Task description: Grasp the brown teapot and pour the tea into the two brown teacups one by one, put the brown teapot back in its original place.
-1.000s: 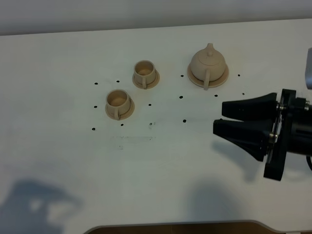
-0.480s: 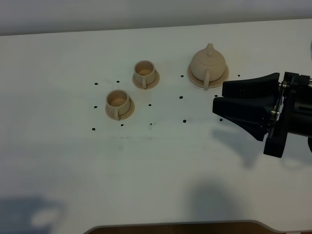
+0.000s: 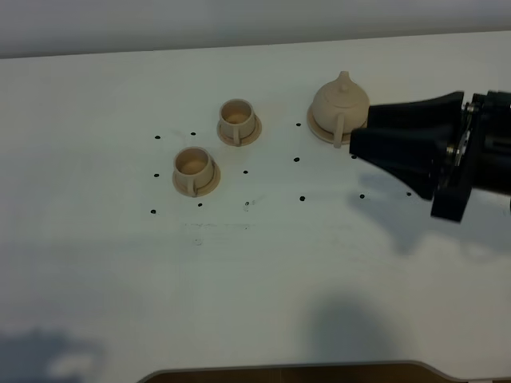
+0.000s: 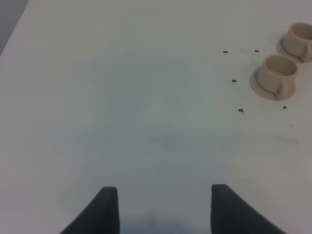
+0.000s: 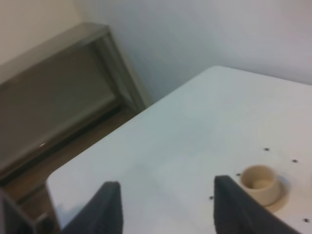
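The brown teapot (image 3: pixel 338 105) stands on its wide saucer, the original place (image 3: pixel 316 132), at the back right of the white table. My right gripper (image 3: pixel 362 130) is open, its black fingertips just right of the teapot beside the loop handle, with nothing between them. The two brown teacups (image 3: pixel 237 120) (image 3: pixel 194 168) sit on small saucers left of the teapot. In the left wrist view my left gripper (image 4: pixel 164 188) is open over bare table, with both teacups (image 4: pixel 277 74) (image 4: pixel 300 38) far off. The right wrist view shows one teacup (image 5: pixel 260 183) beyond the right gripper (image 5: pixel 166 181); the teapot is hidden there.
Small black dots (image 3: pixel 296 159) mark the table around the cups and teapot. The table's near edge (image 3: pixel 287 370) runs along the bottom of the high view. A grey shelf unit (image 5: pixel 58 97) stands past the table's far corner in the right wrist view.
My right gripper has moved toward the back of the table, from well in front of the teapot to right beside it, still open. The cups and teapot have not moved.
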Robot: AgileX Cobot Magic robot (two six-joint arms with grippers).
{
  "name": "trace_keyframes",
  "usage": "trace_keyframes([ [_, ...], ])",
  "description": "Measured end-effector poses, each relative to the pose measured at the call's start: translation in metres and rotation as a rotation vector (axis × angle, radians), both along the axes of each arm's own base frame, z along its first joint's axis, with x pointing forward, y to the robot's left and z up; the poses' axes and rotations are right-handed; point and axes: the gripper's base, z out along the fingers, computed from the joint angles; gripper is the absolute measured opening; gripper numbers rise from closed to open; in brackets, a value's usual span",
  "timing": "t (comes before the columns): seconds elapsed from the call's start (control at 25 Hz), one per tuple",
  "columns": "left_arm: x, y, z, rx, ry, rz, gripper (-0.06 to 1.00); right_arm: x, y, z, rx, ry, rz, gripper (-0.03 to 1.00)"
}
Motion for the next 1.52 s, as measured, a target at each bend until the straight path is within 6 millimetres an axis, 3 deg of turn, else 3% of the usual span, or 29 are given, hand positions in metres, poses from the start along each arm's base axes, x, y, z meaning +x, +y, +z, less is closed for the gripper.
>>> trace_keyframes([
  [0.2,0.000,0.000,0.000,0.000,-0.002,0.000,0.46,0.024,-0.007,0.012,-0.071,0.077,-0.124,0.45],
  [0.52,0.000,0.000,0.000,0.000,-0.002,0.000,0.46,0.098,-0.008,0.008,-0.157,0.383,-0.234,0.45],
  [0.72,-0.001,0.000,0.000,0.000,-0.004,0.000,0.46,0.145,0.001,-0.010,-0.242,0.601,-0.303,0.45],
  [0.96,-0.001,0.000,0.000,0.000,-0.004,0.000,0.46,0.186,0.027,-0.029,-0.421,0.802,-0.374,0.45],
  [1.2,-0.001,0.000,0.000,0.000,-0.005,0.000,0.46,0.212,0.052,-0.046,-0.529,0.900,-0.458,0.45],
  [1.52,-0.001,0.000,0.000,0.000,-0.005,0.000,0.46,0.245,0.059,-0.083,-0.598,1.049,-0.548,0.45],
])
